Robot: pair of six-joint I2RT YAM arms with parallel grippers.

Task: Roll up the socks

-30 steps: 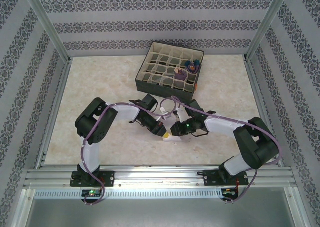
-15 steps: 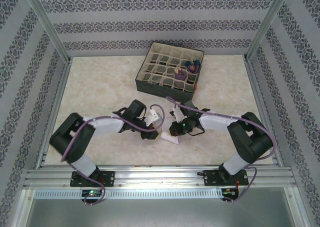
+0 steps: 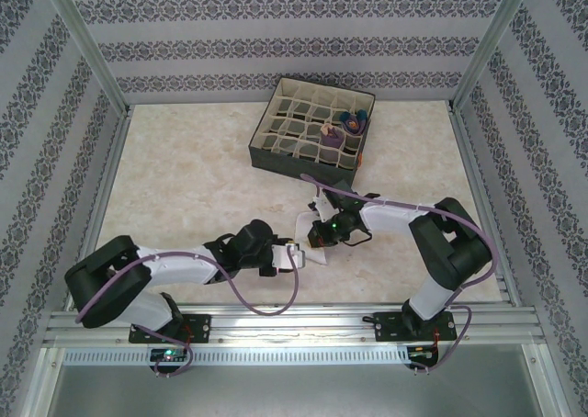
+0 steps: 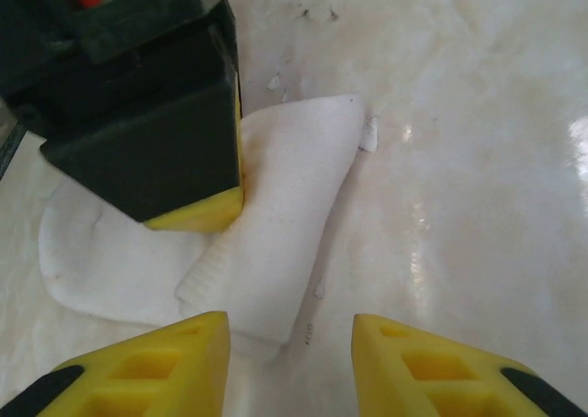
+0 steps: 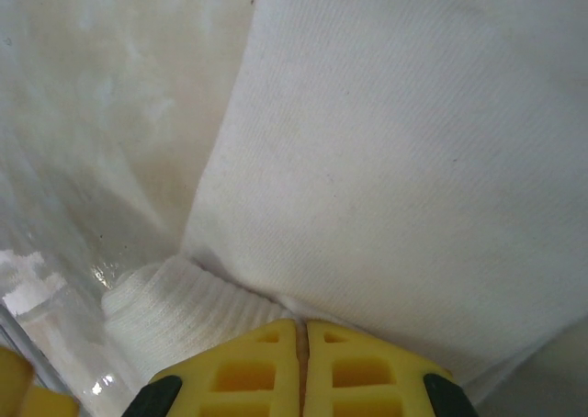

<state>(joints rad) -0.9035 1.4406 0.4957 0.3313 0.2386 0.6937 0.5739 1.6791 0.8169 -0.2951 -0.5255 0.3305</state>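
Note:
A white sock [image 4: 280, 197] lies folded on the marble table, just near of centre [image 3: 315, 254]. My right gripper [image 5: 301, 357] is shut, its tips pinching the white sock's fabric [image 5: 404, 141] beside the ribbed cuff [image 5: 175, 307]. In the left wrist view its black body and yellow fingertip [image 4: 195, 217] press down on the sock. My left gripper [image 4: 289, 362] stands open just off the sock's near edge, with nothing between its fingers, and reaches in low from the left [image 3: 290, 255]. Two rolled purple socks [image 3: 352, 120] sit in the divider box.
The dark box with beige grid dividers [image 3: 308, 132] stands at the back centre. The aluminium frame rail [image 3: 294, 323] runs along the near edge, close behind the left arm. Patterned walls enclose the table on three sides.
My left gripper has opened, let go of the sock and drawn back toward the near edge as it rose a little. The right gripper stays shut on the sock.

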